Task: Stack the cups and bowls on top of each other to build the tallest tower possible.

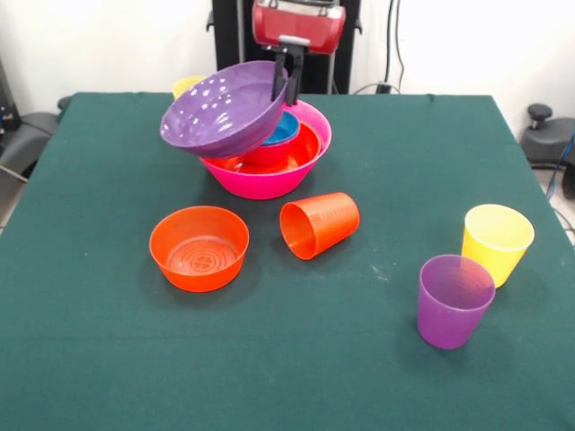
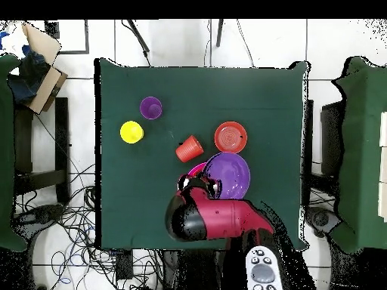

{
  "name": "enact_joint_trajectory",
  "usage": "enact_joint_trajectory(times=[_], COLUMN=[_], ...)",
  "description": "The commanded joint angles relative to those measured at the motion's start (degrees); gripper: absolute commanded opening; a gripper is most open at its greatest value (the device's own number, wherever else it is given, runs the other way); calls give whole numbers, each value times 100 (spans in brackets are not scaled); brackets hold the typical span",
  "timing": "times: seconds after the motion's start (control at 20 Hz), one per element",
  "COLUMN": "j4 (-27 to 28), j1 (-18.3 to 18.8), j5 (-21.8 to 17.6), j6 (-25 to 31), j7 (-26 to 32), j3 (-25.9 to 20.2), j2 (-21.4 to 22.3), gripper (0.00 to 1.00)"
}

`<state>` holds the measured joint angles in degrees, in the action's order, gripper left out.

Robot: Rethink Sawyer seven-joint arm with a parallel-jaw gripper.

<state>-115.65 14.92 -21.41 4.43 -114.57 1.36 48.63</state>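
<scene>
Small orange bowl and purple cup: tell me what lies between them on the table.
In the front view, the orange cup lies on its side between the small orange bowl and the purple cup, nearer the bowl. The rest is bare green cloth.

My arm [image 1: 298, 25] comes down from above, its red and black wrist housing sitting high over the counter's far side. Below the housing my gripper [image 1: 291, 74] points down at a slight tilt, its dark jaws closed on the rim of the wide purple bowl [image 1: 225, 108], which hangs tilted from them, clear of the counter. In the overhead view the red forearm [image 2: 219, 217] reaches in from the base, and its bulk hides the jaws from that side.
</scene>
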Motion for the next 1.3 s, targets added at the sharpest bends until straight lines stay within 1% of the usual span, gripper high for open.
enact_joint_trajectory(times=[0.05, 0.25, 0.4, 0.75, 1.05, 1.2, 1.3], j4=[29, 69, 31, -9, -74, -127, -132], j1=[-354, -298, -228, 45, 271, 231, 91], j5=[336, 353, 335, 198, 95, 117, 149], j6=[596, 471, 416, 258, 236, 340, 334], j7=[-790, -676, -608, -468, -369, -370, -452], j3=[-15, 16, 22, -77, -125, -98, -5], j2=[54, -75, -85, -175, -116, 11, 18], gripper=[0, 0, 0, 0, 0, 0, 0])
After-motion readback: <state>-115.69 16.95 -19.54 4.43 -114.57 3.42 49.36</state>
